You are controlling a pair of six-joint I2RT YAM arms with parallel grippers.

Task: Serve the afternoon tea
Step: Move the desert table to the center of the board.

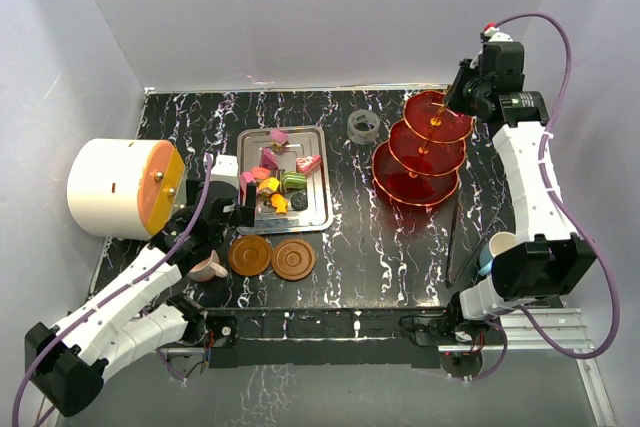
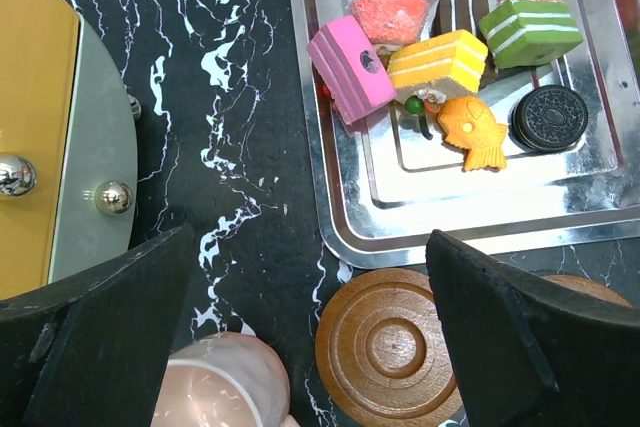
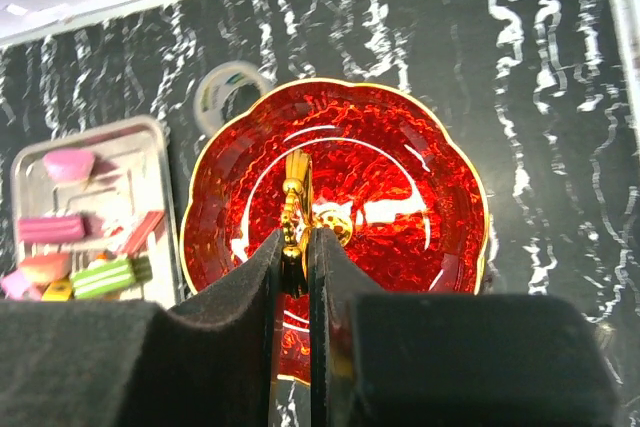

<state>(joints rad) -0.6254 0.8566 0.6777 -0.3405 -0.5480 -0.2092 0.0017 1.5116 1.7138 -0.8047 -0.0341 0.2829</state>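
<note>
The red see-through three-tier stand (image 1: 420, 152) with its gold stem stands right of centre. My right gripper (image 1: 460, 99) is above its top tier, shut on the gold handle (image 3: 295, 209); the red top plate (image 3: 400, 197) lies below the pads. Small colourful sweets (image 2: 440, 62) lie on the silver tray (image 1: 285, 222). My left gripper (image 1: 238, 209) hovers open and empty at the tray's near left corner. Between its fingers (image 2: 520, 327) lie a brown saucer (image 2: 385, 347) and the pink cup (image 2: 220, 382). Both saucers (image 1: 250, 255) lie side by side. The blue cup (image 1: 486, 265) is partly hidden behind the right arm.
The big white drum with an orange face (image 1: 120, 187) stands at the left, close to my left arm. A clear tape roll (image 1: 364, 126) lies behind, between tray and stand. White walls close in the black marble table (image 1: 380, 257) on three sides.
</note>
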